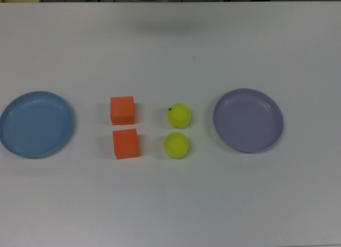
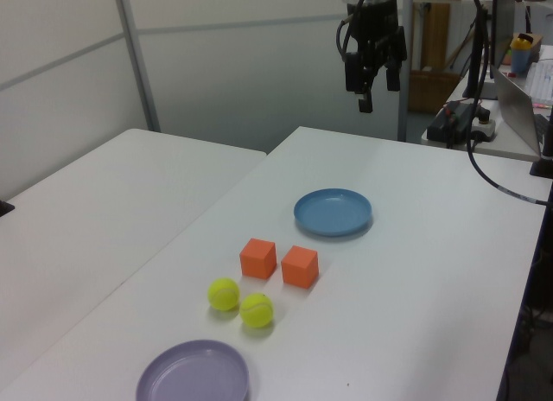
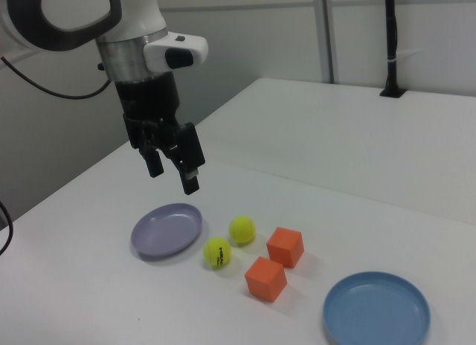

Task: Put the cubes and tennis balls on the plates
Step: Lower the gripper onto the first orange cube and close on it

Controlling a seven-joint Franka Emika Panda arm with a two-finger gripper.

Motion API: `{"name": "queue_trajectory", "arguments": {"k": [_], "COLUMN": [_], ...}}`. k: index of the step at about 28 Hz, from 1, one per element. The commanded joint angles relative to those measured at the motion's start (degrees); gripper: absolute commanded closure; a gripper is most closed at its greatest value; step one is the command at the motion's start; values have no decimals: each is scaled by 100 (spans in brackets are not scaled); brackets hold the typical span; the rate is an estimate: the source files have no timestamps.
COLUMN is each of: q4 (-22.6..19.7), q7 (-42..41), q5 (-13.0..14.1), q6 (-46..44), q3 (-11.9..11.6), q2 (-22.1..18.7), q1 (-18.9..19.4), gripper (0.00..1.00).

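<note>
Cubes first: I count two orange ones, one [image 3: 285, 246] farther from me in the right view and one [image 3: 265, 278] nearer. Two tennis balls too, one [image 3: 242, 229] plain-faced from here and one [image 3: 217, 253] showing black lettering. Two plates: a lavender plate [image 3: 166, 230] and a blue plate [image 3: 376, 313]. All six sit on the white table [image 3: 357, 159], and both plates hold nothing.

My pincer [image 3: 172, 169] hangs in the air with its fingers spread apart and nothing between them. In the right view, everything lies below it: the lavender plate is almost under the fingertips, slightly toward the right view's left; the balls are just past it toward the right view's right; the cubes come next that way; the blue plate is farthest from the pincer, at the right view's lower right.

In the left view, the pincer [image 2: 375, 83] is high above the table's far end, well apart from the whole row.
</note>
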Motion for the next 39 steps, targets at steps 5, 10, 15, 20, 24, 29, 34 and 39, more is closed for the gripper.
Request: {"name": "queue_trajectory", "arguments": {"k": [5, 10, 15, 20, 24, 29, 34, 39], "q4": [-70, -96, -123, -140, -316, -334, -342, -351], "q7": [47, 38, 108, 195, 380, 854, 1119, 1180], "q5": [146, 128, 137, 67, -38, -942, -1541, -1752], "q6": [49, 558, 1507, 2122, 2930, 3582, 3819, 4127], "q3": [106, 115, 334, 335, 335, 335, 335, 335], "q2": [-11, 340, 858, 1430, 1887, 2554, 2985, 3346], "q1": [62, 79, 123, 404, 554, 800, 905, 905], "gripper": [0, 0, 0, 0, 0, 0, 0, 0]}}
